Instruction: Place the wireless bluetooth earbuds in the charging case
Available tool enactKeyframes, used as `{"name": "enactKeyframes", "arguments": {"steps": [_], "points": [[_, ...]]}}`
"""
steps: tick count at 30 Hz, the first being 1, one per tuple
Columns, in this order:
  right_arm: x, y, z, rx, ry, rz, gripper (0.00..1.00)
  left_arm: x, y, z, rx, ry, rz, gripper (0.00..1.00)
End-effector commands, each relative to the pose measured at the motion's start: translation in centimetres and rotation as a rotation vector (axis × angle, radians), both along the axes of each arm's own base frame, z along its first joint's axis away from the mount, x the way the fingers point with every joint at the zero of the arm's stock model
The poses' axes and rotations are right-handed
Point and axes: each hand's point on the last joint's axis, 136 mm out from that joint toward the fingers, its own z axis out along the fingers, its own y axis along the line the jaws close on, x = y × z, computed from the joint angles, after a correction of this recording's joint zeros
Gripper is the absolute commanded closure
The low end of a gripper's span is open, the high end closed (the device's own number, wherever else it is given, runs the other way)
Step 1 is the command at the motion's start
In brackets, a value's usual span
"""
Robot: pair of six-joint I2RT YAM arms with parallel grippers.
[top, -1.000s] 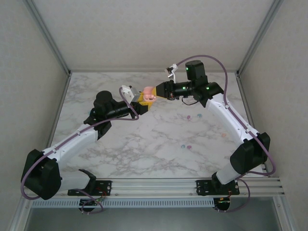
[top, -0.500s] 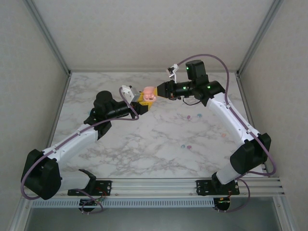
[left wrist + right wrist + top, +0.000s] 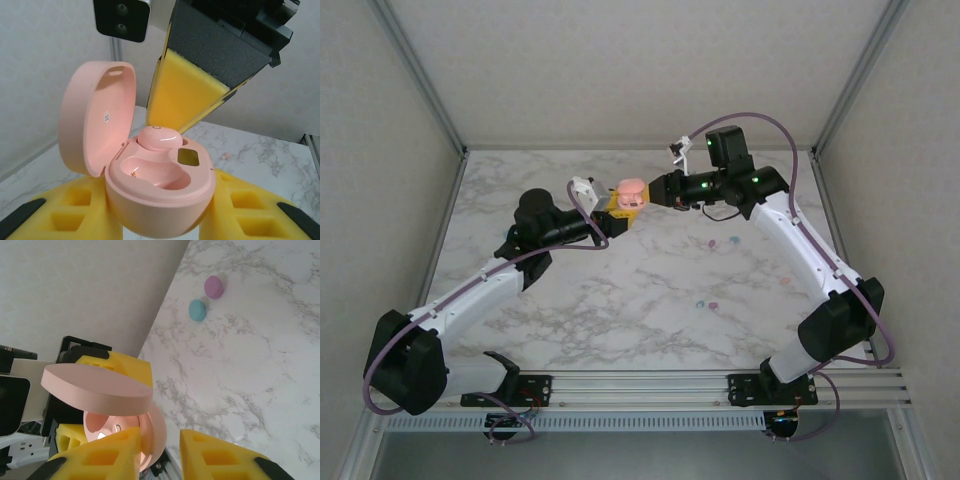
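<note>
Right tool (image 3: pixel 162 437) slightly back, narrow, empty, just above pink earbud (image 3: pixel 159 138); left tool (image 3: pixel 613 214) tight on case (image 3: pixel 161 202)

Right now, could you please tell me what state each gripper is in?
Left gripper: closed on the case.
Right gripper: slightly open, empty.

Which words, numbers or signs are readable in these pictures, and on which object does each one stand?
No text is readable.
Small white sticker inside the lid of the pink charging case: print too small to read.
</note>
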Motion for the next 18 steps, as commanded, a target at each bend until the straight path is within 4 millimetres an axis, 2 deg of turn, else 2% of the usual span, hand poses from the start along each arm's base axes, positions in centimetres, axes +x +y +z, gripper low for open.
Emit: {"name": "enactKeyframes", "arguments": {"steps": [1,8,13,16,18], "points": [[-0.5,-0.6,1.2,-0.019,-0.048,-0.007,0.72,-0.6,-0.1,2.8,-0.05,-0.064,-0.009,0.78],[-0.6,-0.7,2.0,-0.006,-0.066,-0.022,0.71,-0.6,-0.1,2.6,-0.044,-0.062,-0.006,0.78],[-0.7,-1.7,3.2,-0.008,-0.119,-0.077,0.7,-0.5,0.1,2.5,-0.04,-0.065,0.004,0.78],[-0.4,-3.4,3.9,-0.021,-0.158,-0.161,0.69,-0.4,0.1,2.3,-0.038,-0.067,0.013,0.78],[0.5,-5.6,3.4,-0.071,-0.165,-0.278,0.69,-0.4,0.2,2.3,-0.042,-0.066,0.014,0.78]]}}
